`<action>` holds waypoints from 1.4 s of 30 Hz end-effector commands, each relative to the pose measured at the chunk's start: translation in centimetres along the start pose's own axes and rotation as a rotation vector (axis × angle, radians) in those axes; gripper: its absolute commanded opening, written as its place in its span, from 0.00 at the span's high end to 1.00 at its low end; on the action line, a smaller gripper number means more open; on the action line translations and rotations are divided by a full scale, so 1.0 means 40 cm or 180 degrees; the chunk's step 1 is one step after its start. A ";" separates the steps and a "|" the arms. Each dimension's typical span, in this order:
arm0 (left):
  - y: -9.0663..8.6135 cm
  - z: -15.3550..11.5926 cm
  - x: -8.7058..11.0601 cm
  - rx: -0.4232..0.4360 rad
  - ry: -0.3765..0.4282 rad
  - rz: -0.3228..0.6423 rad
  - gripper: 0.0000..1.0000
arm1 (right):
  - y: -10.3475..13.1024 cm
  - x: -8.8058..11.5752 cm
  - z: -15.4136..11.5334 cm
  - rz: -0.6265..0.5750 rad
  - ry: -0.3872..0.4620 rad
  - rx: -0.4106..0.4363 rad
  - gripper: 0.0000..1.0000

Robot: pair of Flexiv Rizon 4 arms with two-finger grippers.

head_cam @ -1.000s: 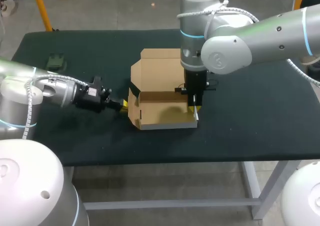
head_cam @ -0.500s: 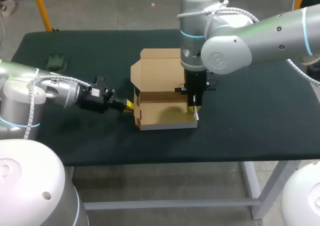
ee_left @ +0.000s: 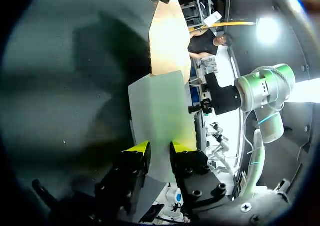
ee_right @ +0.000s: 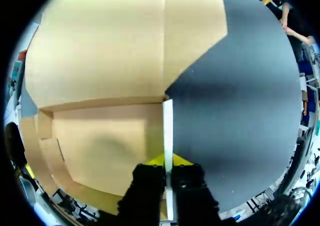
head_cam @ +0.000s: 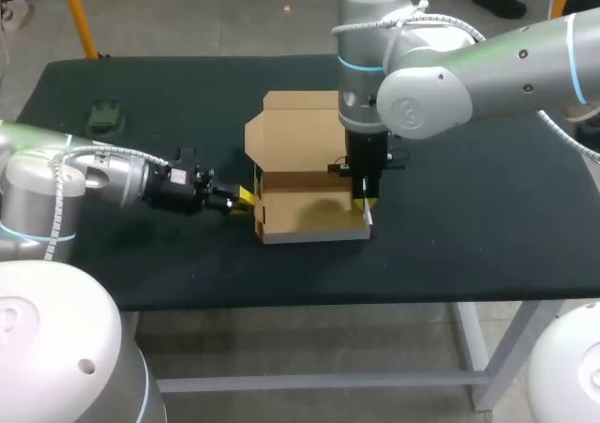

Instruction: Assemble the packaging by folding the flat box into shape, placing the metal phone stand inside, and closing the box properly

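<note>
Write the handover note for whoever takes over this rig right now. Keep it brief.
Left claw: opening at the box's left wall.
Right claw: shut on its right wall.
Box: mid-table, walls up, lid open behind it, nothing inside.
Stand: at the table's far left, clear of both claws.
Done: box folded into a tray shape.
Left: put the stand in, then close the lid.

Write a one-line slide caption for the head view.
Left tool opens at the left side wall and right tool grips the right side wall of the open cardboard box.
</note>
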State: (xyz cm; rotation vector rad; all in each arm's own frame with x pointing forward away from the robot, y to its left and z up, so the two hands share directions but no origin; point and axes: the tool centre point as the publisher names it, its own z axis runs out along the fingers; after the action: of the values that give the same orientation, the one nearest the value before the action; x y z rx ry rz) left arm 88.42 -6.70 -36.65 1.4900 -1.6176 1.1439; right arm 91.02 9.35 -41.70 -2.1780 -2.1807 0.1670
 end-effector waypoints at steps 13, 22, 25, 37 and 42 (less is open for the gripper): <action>-0.004 0.028 0.003 -0.0083 0.0035 -0.0035 0.71 | 0.002 0.002 0.000 -0.0001 -0.0007 0.0009 1.00; -0.006 0.041 0.007 -0.0075 -0.0133 -0.0054 0.68 | 0.002 0.002 0.000 -0.0001 -0.0007 0.0009 1.00; -0.008 0.044 0.008 -0.0069 -0.0197 -0.0053 0.67 | 0.002 0.002 0.000 -0.0001 -0.0007 0.0009 1.00; -0.015 0.047 0.013 -0.0082 -0.0301 -0.0037 0.65 | 0.002 0.002 0.000 -0.0001 -0.0007 0.0009 1.00; -0.017 0.055 0.015 -0.0153 -0.0424 -0.0022 0.62 | 0.002 0.002 0.000 -0.0001 -0.0007 0.0009 1.00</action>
State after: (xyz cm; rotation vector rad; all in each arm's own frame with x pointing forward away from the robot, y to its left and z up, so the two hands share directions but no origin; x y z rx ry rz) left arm 88.91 -8.49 -37.17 1.5610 -1.6993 1.0443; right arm 91.03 9.34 -41.69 -2.1782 -2.1807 0.1670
